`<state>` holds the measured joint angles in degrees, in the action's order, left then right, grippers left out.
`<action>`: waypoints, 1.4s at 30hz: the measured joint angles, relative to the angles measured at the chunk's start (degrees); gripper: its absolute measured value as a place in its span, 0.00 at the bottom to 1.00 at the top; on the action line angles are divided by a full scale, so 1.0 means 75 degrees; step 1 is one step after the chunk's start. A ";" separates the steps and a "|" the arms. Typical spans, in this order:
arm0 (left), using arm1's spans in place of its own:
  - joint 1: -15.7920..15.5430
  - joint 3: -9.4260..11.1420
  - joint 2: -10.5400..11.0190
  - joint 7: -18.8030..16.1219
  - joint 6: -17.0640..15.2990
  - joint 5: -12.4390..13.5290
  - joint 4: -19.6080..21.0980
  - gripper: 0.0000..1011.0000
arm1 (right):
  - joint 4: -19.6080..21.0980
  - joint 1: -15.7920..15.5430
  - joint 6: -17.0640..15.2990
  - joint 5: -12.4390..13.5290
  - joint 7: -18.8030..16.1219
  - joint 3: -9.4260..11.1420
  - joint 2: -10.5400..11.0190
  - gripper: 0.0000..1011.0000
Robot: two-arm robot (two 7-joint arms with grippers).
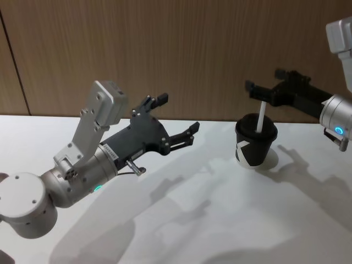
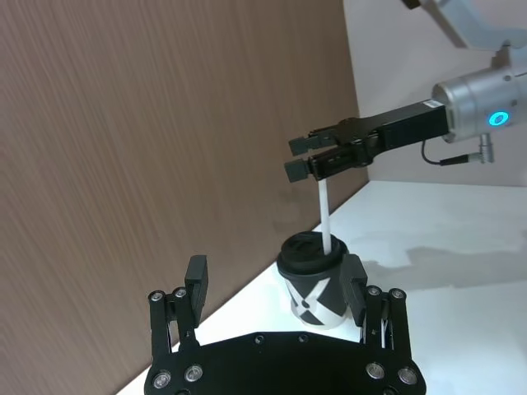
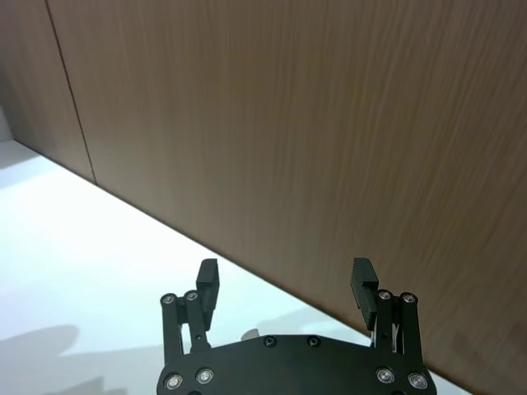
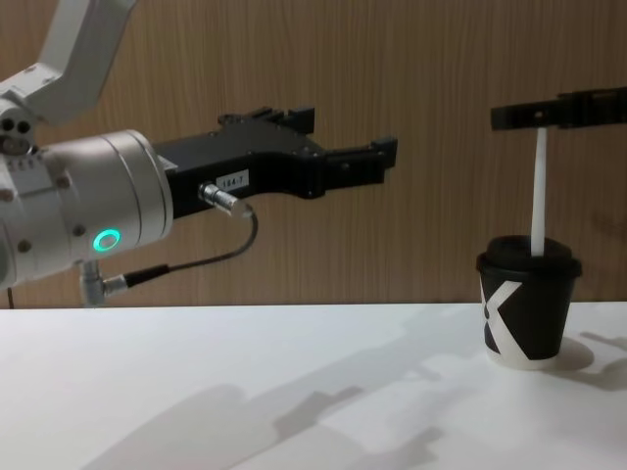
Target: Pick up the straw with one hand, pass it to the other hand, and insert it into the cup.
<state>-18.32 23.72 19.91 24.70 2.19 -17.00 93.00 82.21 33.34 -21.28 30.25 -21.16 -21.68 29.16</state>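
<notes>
"How many things have I got on the table point(image 1: 181, 231)?"

"One cup point(image 1: 254, 145), at two o'clock from my view, with one straw point(image 1: 260, 117) standing in it."

"And claws?"

"Two: my left gripper point(image 1: 177, 116) at nine o'clock, and my right gripper point(image 1: 257, 91) above the cup."

Illumination was bright and even, apparently from overhead. Soft grey shadows of the arms lay across the white table point(image 1: 220, 220) at lower centre of the head view. The wooden wall point(image 2: 165, 123) appeared finely grained in both wrist views. No glare was evident.
</notes>
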 joint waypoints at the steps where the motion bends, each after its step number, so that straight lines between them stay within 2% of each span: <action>1: -0.0032 0.0006 -0.0019 -0.0036 0.0014 0.0045 -0.0022 0.99 | 0.0062 -0.0043 0.0085 -0.0019 -0.0023 0.0006 0.0010 0.99; 17: -0.0330 0.0029 -0.0275 -0.0284 0.0114 0.0400 -0.0216 0.99 | 0.0837 -0.0643 0.0904 -0.0238 -0.0180 0.0129 0.0167 0.99; 31: -0.0489 0.0021 -0.0450 -0.0394 0.0262 0.0680 -0.0252 0.99 | 0.1334 -0.1043 0.1113 -0.0310 -0.0305 0.0182 0.0273 0.99; 42: -0.0545 -0.0038 -0.0547 -0.0536 0.0352 0.0917 -0.0270 0.99 | 0.1602 -0.1206 0.1136 -0.0371 -0.0331 0.0102 0.0267 0.99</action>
<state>-22.41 23.43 15.80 20.68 4.83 -10.13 90.97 94.23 24.30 -12.76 27.47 -23.65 -20.91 31.17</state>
